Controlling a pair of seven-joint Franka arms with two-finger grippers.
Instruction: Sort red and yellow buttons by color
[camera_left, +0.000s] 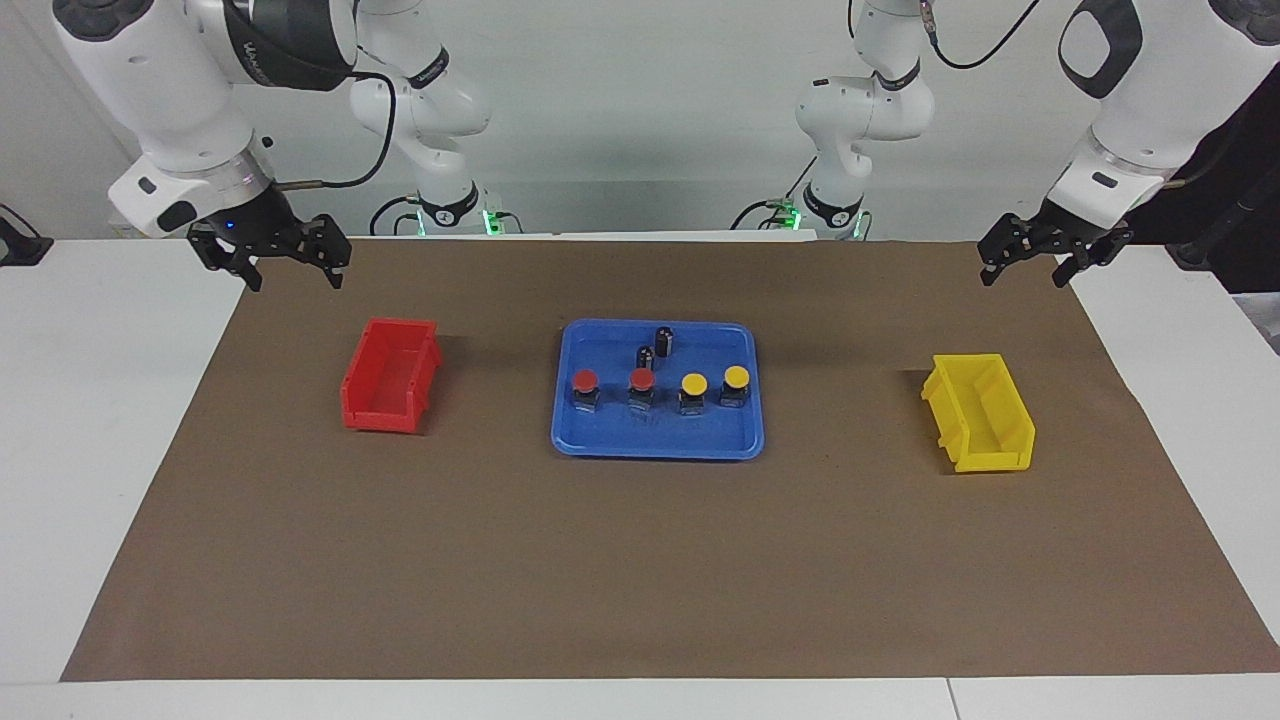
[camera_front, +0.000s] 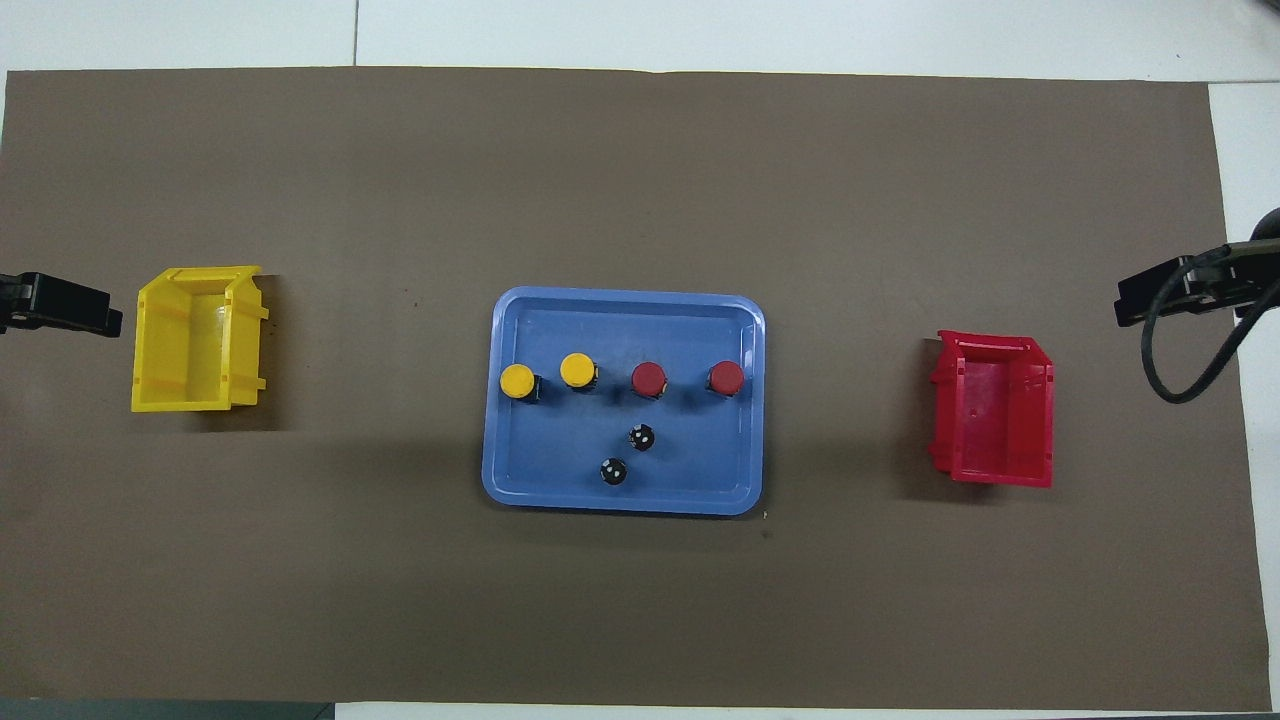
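Matte brown mat (camera_left: 640, 560); glossy rounded blue tray (camera_left: 600, 440) holds round-capped buttons (camera_left: 641, 380).

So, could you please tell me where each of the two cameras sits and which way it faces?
Facing view: high across the table, facing the robots; both arms show, left gripper and right gripper open, waiting.
Overhead view: above the robots' end, looking steeply down; only gripper parts show at its side edges.
Shared: blue tray, red bin, yellow bin, half a turn apart.
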